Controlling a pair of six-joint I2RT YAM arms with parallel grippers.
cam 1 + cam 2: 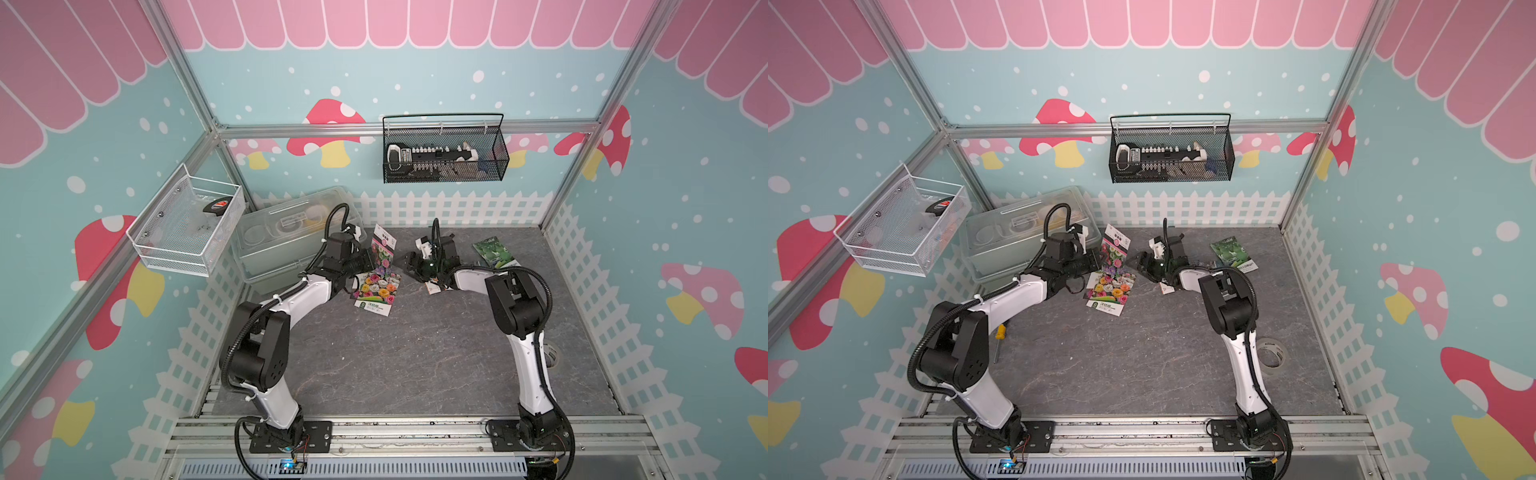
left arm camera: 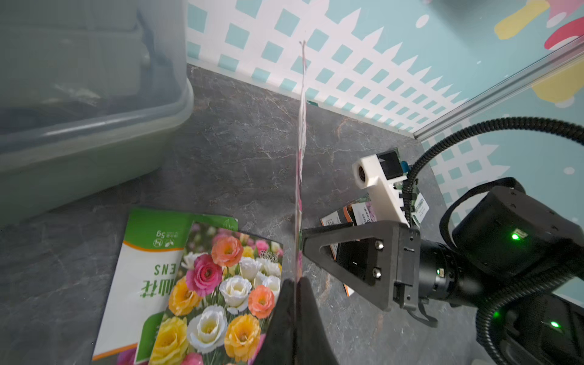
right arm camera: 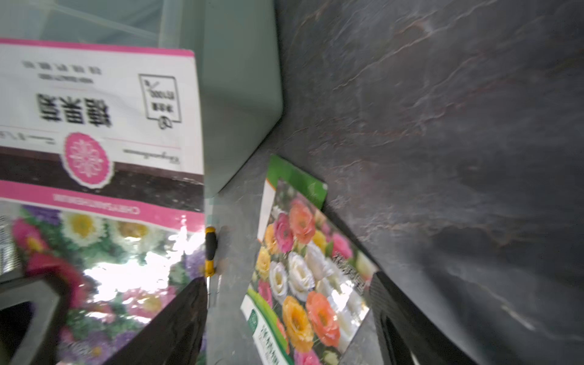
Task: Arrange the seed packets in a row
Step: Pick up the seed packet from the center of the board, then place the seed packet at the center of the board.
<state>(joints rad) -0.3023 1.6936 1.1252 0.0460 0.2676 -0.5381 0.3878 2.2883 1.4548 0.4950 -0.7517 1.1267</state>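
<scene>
My left gripper (image 2: pixel 295 286) is shut on the lower edge of a pink-banded flower seed packet (image 1: pixel 384 248), which stands upright above the table and shows edge-on in the left wrist view (image 2: pixel 301 142). My right gripper (image 1: pixel 409 266) is open just to its right, one fingertip close to the held packet's face (image 3: pixel 94 126). A rose-photo packet (image 1: pixel 378 293) lies flat below, overlapping a white and green packet (image 2: pixel 148 252). A green gourd packet (image 1: pixel 494 251) lies at the back right. More packets (image 1: pixel 432 286) show partly under the right wrist.
A clear lidded plastic box (image 1: pixel 291 237) stands at the back left, close to my left arm. A yellow-handled screwdriver (image 1: pixel 1000 334) lies by the left arm's elbow. A clear tape roll (image 1: pixel 1273 353) sits by the right arm. A white mesh basket (image 1: pixel 187 224) and a black one (image 1: pixel 444 153) hang on the walls.
</scene>
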